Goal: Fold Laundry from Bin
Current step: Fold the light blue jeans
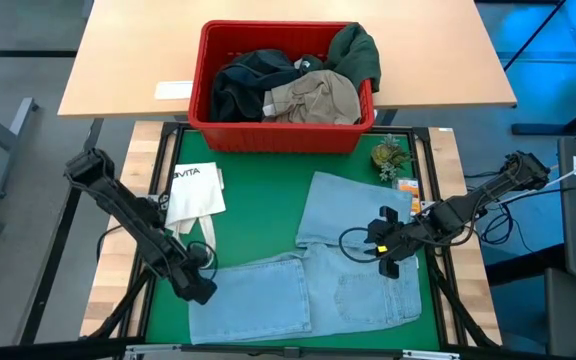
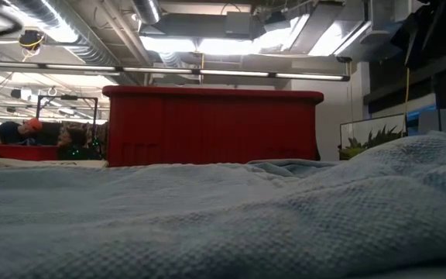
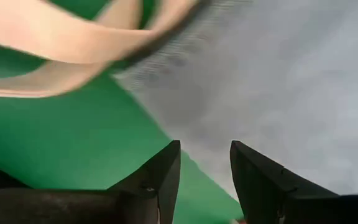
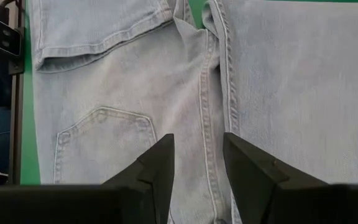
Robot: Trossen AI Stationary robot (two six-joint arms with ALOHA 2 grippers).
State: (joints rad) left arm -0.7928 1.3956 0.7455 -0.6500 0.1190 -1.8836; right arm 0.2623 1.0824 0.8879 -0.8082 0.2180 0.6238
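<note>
the light blue jeans (image 1: 313, 275) lie spread flat on the green mat (image 1: 258, 195), one leg toward the left gripper (image 1: 200, 290), which sits at the leg's hem with fingers parted, holding nothing. the right gripper (image 1: 386, 252) hovers over the seat of the jeans, fingers apart, empty. behind the mat the red bin (image 1: 283, 125) holds dark green, black and khaki garments (image 1: 308, 85). a white tote bag (image 1: 194, 190) lies beside the left arm

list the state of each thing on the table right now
jeans: spread flat on the green mat, one leg bent sideways
bin: upright, holding dark and khaki garments
tote bag: lying flat beside the jeans
left gripper: at the jeans' leg end, fingers apart
right gripper: over the jeans' seat, fingers apart, holding nothing
</note>
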